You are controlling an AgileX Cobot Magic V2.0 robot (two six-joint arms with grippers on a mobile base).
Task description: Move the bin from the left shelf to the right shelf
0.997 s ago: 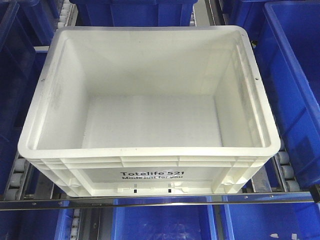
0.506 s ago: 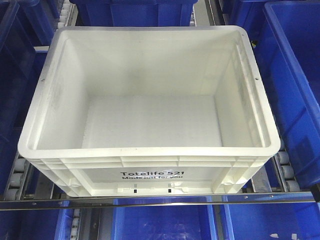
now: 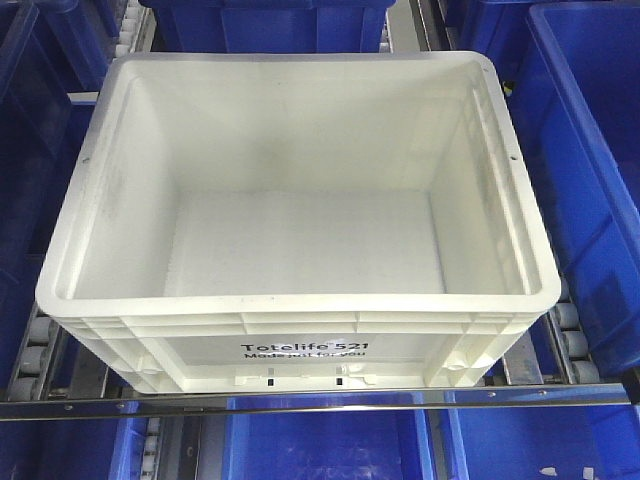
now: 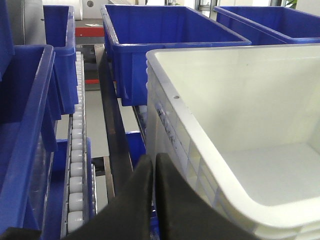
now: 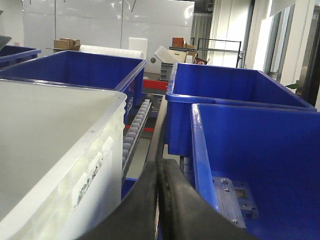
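Nothing that we can make out has moved over the last second: the white bin (image 3: pixel 300 215) sits just as it did on the roller lane, square to the steel front rail (image 3: pixel 320 400), its printed label facing us.

From the front view we see the bin empty and upright, with blue totes (image 3: pixel 590 170) on either side, behind and below. Neither arm shows here. Whether this lane counts as the left or the right shelf we cannot tell, so the scene fits a bin waiting to be lifted as well as one just set down.

From the left wrist view, our left gripper (image 4: pixel 154 172) is clenched, its two dark fingers pressed together and holding nothing, low in the gap between the bin's left wall and the roller track (image 4: pixel 76 165). The bin's rim sits just beside and above it.

From the right wrist view, our right gripper (image 5: pixel 161 175) is likewise closed on nothing, down in the gap between the bin's right wall and the neighbouring blue tote (image 5: pixel 255 150).

If a lift is in hand, we judge that both arms should bear evenly under the rim or against the walls, at matching height, so that the bin stays level and clears the rail without catching the totes alongside.
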